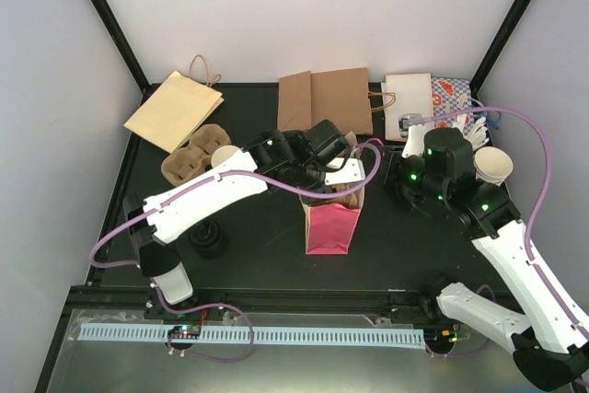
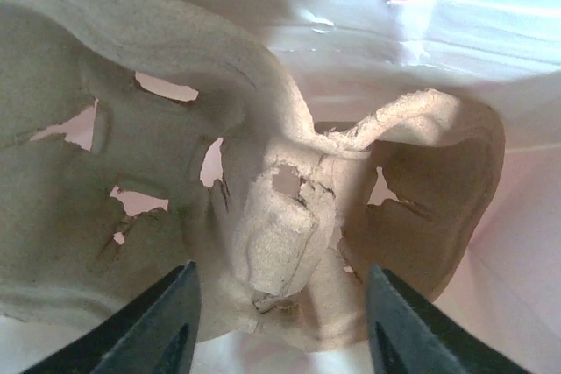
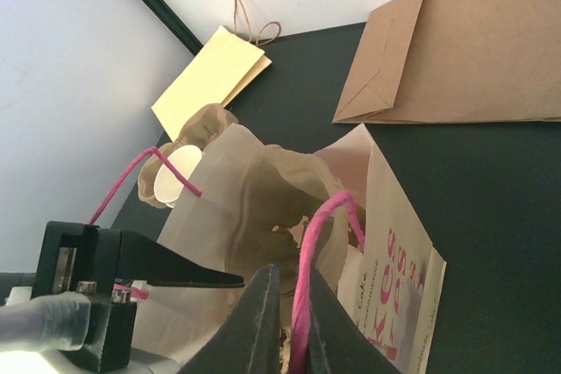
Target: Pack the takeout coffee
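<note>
Takeout coffee cup (image 1: 224, 156) stands upright, mouth up, on the table at the edge of a pulp carrier (image 1: 189, 163), outside the pink bag (image 1: 331, 227) and to its left. Left gripper (image 2: 280, 273) is down in the bag mouth, jaws apart and straddling the centre post of a second carrier (image 2: 105, 172), with no contact seen. Right gripper (image 3: 292, 285) is clenched on the bag's pink handle (image 3: 320, 216). Judgement: the cup lies leftward of the left gripper, beside that arm's own forearm. The left arm is nearer, and the cup's vertical axis favours a descent from above.
</note>
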`<action>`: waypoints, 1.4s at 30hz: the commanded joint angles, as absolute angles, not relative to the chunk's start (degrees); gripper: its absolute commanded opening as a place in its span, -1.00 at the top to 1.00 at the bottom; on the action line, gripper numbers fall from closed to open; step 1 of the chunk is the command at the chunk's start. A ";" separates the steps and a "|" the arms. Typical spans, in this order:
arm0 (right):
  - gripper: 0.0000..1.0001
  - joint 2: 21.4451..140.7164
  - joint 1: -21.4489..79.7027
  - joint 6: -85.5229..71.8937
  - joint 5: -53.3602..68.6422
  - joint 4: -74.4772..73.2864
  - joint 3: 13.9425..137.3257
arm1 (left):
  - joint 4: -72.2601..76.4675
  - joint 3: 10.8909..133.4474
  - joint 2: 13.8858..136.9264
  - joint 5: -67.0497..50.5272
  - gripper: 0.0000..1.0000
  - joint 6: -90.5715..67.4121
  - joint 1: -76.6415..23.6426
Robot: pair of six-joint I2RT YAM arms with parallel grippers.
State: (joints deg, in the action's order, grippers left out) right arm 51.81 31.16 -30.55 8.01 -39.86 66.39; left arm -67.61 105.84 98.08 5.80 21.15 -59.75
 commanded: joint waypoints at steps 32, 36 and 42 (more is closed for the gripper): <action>-0.43 50.39 31.46 -28.87 11.39 -37.44 66.29 | -38.76 85.31 79.18 -9.18 -0.89 34.76 -54.67; -0.63 50.36 31.46 -27.78 9.92 -39.11 70.99 | -32.43 83.16 73.90 -8.59 -0.97 28.31 -54.67; -0.94 51.14 31.49 -30.99 10.46 -41.54 80.68 | -27.87 78.56 65.39 -4.60 -0.97 21.84 -54.35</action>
State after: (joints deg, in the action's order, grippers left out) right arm 51.11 31.16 -29.32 10.48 -40.51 74.17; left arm -33.41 80.71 69.28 -7.09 28.16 -54.87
